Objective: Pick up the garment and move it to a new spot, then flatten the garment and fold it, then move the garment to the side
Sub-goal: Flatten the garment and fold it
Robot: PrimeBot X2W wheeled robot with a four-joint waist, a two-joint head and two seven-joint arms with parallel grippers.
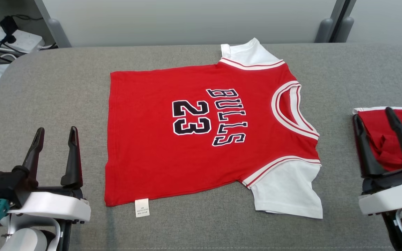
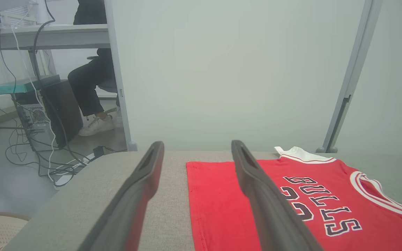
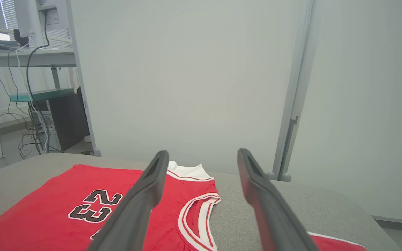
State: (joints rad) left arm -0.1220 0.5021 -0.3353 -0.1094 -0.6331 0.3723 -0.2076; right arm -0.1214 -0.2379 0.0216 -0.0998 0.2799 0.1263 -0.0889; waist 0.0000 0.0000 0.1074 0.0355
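Jersey [image 1: 173, 160] flat — left claw [image 1: 57, 134] apparently empty.

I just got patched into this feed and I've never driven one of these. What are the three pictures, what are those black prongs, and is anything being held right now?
The big overhead picture comes from a camera on the robot's head, looking down at a grey padded table. The other two come from cameras on each wrist, looking along that arm's own fingers.

The black prongs are the grippers' fingers. The left gripper sits at the lower left of the head view, the right gripper at the lower right. Both are open and hold nothing.

A red Bulls 23 jersey with white sleeves lies spread flat on the table, neck towards the robot's right, with a small white care label sticking out at its hem. A second red garment, bunched, lies at the right edge behind the right gripper's fingers.

In the left wrist view, a seated person's legs show beyond the table.
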